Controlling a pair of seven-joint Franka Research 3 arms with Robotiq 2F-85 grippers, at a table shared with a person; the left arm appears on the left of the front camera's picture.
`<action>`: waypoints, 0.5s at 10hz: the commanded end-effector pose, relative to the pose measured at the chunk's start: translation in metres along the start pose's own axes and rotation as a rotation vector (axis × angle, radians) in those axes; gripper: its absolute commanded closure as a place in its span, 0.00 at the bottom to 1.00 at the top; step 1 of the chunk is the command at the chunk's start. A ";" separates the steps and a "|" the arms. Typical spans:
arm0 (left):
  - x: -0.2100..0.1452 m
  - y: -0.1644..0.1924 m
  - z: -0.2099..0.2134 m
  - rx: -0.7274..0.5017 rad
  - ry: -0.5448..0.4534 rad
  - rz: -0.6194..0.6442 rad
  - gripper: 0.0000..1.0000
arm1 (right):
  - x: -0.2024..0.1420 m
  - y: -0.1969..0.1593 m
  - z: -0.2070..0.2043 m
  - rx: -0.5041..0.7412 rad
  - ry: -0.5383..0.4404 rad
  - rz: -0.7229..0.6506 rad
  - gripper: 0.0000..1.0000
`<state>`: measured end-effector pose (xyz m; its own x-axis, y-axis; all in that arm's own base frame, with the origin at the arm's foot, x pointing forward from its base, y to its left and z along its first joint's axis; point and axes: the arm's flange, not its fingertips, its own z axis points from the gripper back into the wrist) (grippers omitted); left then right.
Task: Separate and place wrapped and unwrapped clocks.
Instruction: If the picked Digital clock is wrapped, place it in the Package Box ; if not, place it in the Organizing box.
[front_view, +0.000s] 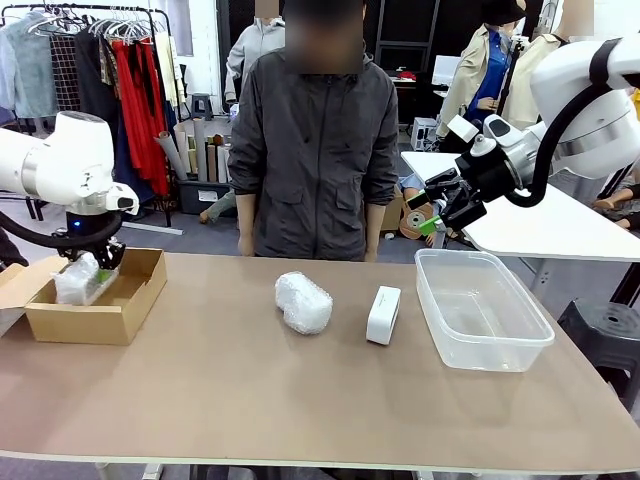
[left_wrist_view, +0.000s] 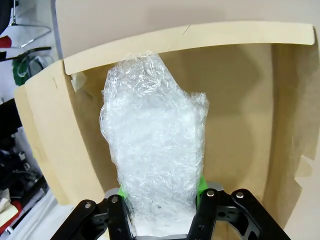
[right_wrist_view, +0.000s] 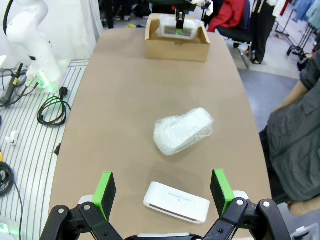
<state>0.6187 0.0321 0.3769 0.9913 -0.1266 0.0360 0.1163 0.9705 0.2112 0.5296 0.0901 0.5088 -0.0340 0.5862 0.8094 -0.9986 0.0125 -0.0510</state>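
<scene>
Your left fingers (left_wrist_view: 201, 185) clamp the blocky wrapped bundle (left_wrist_view: 152, 140) inside the cardboard box (left_wrist_view: 240, 115); your right fingers (right_wrist_view: 105, 187) hang wide open, empty, above the desk (front_view: 200, 380).

There are three clocks in all. Two are wrapped in bubble wrap: the blocky wrapped clock (front_view: 77, 280) and the rounded wrapped clock (front_view: 303, 302). One is a bare clock (front_view: 383, 315), white. There are two containers: one cardboard box (front_view: 110, 320) and one clear plastic tub (front_view: 520, 335). One table (front_view: 250, 400) carries them all. There are two claws, the left claw (left_wrist_view: 161, 189) and the right claw (front_view: 437, 215). One person (front_view: 312, 150) stands at the table's far side.
</scene>
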 end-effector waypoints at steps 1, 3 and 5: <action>-0.003 -0.003 -0.005 0.071 0.008 0.031 1.00 | 0.001 0.001 0.001 0.005 0.005 0.006 0.00; -0.004 -0.007 -0.013 0.088 0.025 0.027 1.00 | 0.001 0.001 0.001 0.005 0.005 0.006 0.00; -0.003 -0.006 -0.020 0.090 0.042 0.023 0.92 | 0.001 0.001 0.001 0.005 0.005 0.006 0.00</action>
<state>0.6184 0.0283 0.3562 0.9937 -0.1122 0.0024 0.1075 0.9580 0.2658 0.5296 0.0901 0.5089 -0.0340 0.5862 0.8094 -0.9986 0.0125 -0.0510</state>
